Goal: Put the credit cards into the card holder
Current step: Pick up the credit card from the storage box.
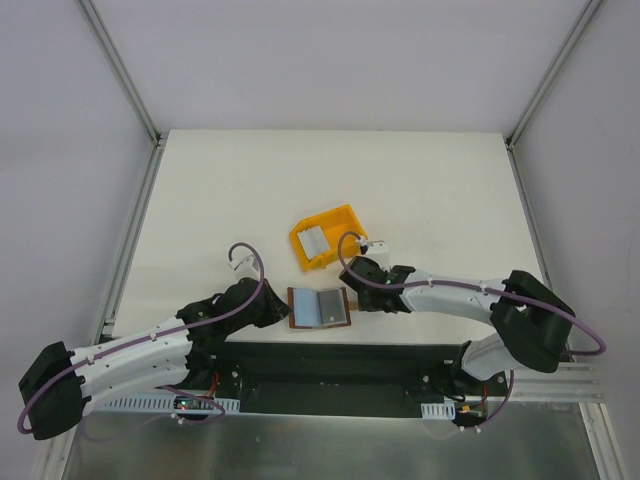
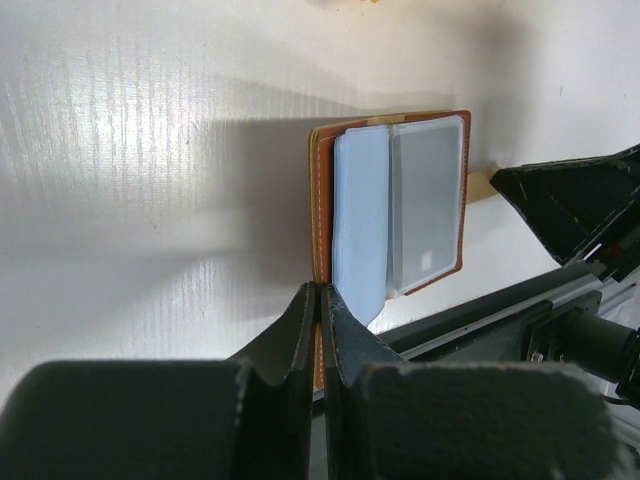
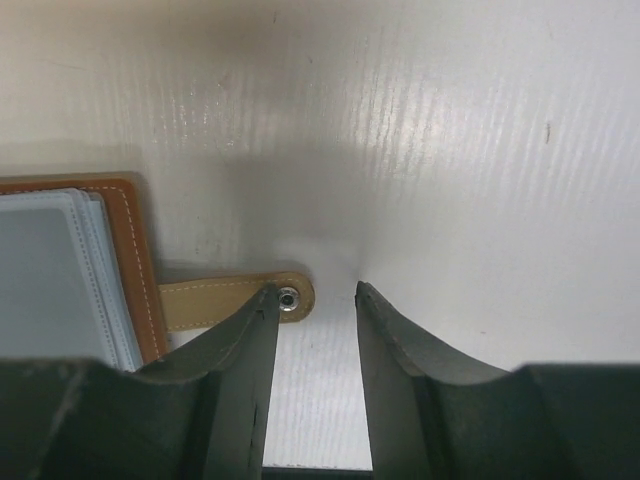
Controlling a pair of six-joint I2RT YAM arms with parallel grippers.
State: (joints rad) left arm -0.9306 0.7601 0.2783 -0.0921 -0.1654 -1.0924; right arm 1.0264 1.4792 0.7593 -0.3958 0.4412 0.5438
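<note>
Card holder (image 1: 320, 307), spread at frame centre on the desk (image 1: 200, 200), is clamped at its left edge by the left tool (image 2: 319, 295), while the right tool (image 3: 317, 290) is held with fingers parted beside the snap tab (image 3: 225, 303).

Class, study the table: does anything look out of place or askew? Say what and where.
Nothing spilled or damaged. The card holder lies open, slightly askew, its snap tab sticking out sideways. The credit cards sit in the yellow bin, not in the holder.
</note>
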